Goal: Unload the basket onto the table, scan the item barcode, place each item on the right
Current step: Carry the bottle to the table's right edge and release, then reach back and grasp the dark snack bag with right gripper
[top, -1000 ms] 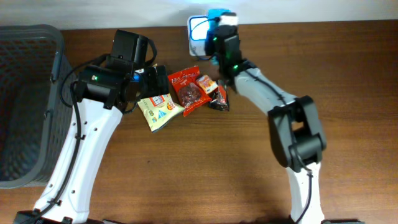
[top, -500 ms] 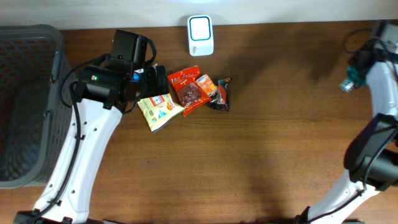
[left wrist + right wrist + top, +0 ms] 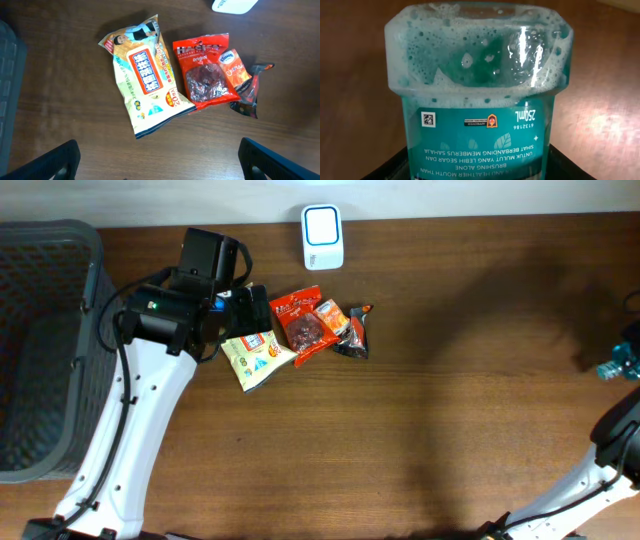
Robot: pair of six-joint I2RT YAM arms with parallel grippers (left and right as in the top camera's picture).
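- My right claw (image 3: 479,169) is clenched on the teal bottle (image 3: 479,90). Its dark fingers (image 3: 387,165) sit low at either side of the wrist frame, so the label stays uncovered for reading.
- The bottle's print reads upside down to my wrist camera, and foam sits against the end farthest from my fingers. I judge that I hold it inverted or tipped.
- I can see a small square code at the label's left, but no striped barcode on this face. It may be round the other side.
- In the overhead view the bottle (image 3: 612,368) is at the far right edge, well apart from the white scanner (image 3: 323,237) at top centre. By my reckoning the scan is already done.
- My left claw (image 3: 167,161) hangs released, jaws wide, above the snack packets (image 3: 150,80). It touches none of them and seems ready for the next pick.
- The far right of the table is probably where scanned items go.
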